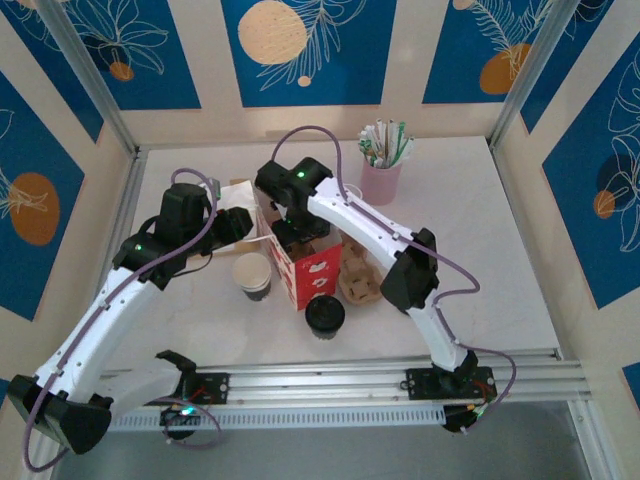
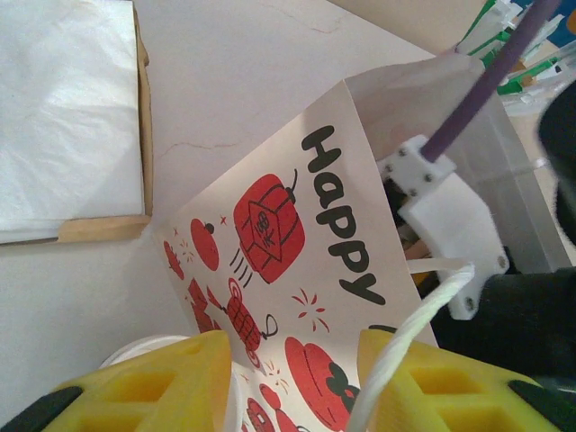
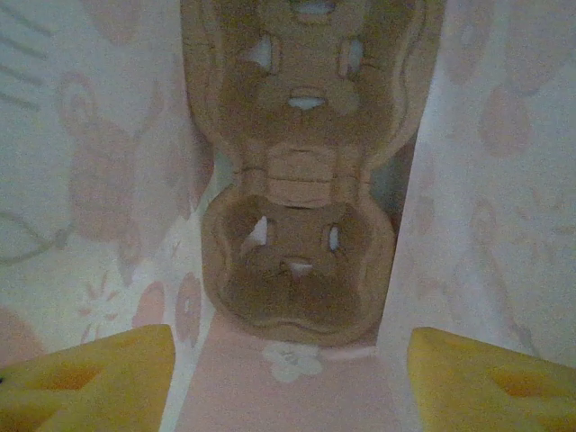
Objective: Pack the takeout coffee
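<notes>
The takeout coffee [image 1: 252,275], an off-white paper cup, stands open on the table just left of a red and white paper bag [image 1: 305,272]. Its rim [image 2: 135,346] shows beside my left finger. My left gripper [image 1: 243,225] [image 2: 295,346] is at the bag's left face, jaws apart, the printed wall showing between them and a white cord handle [image 2: 405,337] crossing the right finger. My right gripper [image 1: 290,235] [image 3: 288,360] reaches down into the bag, open and holding nothing. Below it a brown cardboard cup carrier [image 3: 301,225] lies on the bag's floor.
A round black lid [image 1: 325,315] sits in front of the bag. Another cardboard carrier [image 1: 360,275] lies to the bag's right. A pink cup of wrapped straws [image 1: 382,170] stands at the back. A tray of white napkins [image 2: 63,117] lies left of the bag.
</notes>
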Controlling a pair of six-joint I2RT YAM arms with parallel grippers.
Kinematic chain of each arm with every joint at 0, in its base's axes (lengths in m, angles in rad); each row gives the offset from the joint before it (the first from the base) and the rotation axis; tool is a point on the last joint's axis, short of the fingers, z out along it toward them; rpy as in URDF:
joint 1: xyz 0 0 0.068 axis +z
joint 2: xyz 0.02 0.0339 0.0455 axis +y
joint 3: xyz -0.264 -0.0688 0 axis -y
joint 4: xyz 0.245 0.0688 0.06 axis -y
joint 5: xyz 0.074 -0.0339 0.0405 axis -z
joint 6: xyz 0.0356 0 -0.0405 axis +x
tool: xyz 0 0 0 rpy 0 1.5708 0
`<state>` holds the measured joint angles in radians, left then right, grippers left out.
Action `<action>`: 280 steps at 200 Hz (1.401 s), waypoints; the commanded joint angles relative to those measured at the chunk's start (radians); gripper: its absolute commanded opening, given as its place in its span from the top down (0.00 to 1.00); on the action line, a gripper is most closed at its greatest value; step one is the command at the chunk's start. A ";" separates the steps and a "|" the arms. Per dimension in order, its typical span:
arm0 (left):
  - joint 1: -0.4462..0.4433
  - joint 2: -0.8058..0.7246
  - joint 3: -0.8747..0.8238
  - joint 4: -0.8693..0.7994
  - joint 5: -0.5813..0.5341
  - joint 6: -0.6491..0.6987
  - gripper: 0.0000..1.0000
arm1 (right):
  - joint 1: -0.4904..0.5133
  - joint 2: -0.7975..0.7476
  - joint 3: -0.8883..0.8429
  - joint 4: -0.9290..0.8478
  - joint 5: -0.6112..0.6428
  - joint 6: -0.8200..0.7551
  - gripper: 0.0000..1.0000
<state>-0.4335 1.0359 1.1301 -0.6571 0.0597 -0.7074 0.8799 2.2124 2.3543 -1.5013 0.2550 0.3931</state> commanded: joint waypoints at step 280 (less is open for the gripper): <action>0.016 -0.162 0.123 -0.033 -0.052 -0.009 0.00 | -0.004 -0.365 -0.122 0.258 -0.101 -0.036 0.07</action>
<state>-0.4320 0.9066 1.2198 -0.6735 0.0334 -0.7197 0.8768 1.8999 2.2566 -1.2865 0.1722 0.3664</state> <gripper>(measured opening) 0.999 0.912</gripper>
